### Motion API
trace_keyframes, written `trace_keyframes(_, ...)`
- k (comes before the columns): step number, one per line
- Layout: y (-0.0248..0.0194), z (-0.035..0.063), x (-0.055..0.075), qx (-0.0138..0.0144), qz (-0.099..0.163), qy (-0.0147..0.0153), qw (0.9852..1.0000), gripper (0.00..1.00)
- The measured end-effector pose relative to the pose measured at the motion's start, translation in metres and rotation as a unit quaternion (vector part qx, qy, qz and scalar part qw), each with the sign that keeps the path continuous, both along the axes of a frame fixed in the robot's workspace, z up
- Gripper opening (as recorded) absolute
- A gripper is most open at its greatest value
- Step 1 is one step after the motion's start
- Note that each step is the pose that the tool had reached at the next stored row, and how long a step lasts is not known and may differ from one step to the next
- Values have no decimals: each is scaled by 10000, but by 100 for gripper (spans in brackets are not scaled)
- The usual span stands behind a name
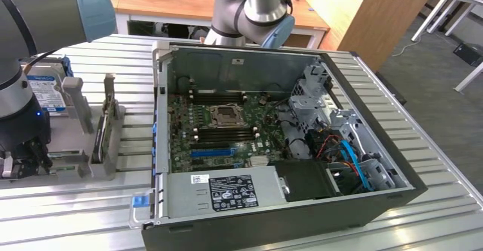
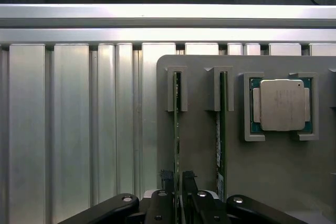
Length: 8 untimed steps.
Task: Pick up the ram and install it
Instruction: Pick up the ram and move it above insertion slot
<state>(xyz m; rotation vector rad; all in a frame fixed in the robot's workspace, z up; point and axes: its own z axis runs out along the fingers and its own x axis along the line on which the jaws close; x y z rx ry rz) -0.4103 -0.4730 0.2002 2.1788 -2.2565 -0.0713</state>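
My tool (image 2: 177, 184) hangs directly over the ram (image 2: 176, 124), the thin green stick standing on edge in a slot of the grey holder (image 2: 197, 150). The stick's edge runs straight out from the tool's middle. I cannot tell whether the tool has it clamped or merely sits around it.

My first worry is a skewed lift. If I take the ram away from its middle, it could tip as it rises and bind in the upright guide (image 2: 177, 90) at its far end. That could drag the holder up off the ribbed surface (image 2: 73, 129).

The second is the neighbouring stick (image 2: 221, 124), which stands just beside the tool in the same holder. Any sideways drift could catch it or knock it out of its slot. The processor (image 2: 282, 105), beyond that stick and farther from the tool, looks less exposed.

The third is force. The board is thin, so too hard a squeeze could stress its chips. Too light a hold could let it slip or twist on the way to the open computer case (image 1: 302, 228), which is well apart from the tool.
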Motion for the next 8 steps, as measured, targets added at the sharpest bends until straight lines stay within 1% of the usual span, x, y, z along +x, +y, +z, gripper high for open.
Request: trace_keyframes(8,0,0,0,0,0,0,10000,21)
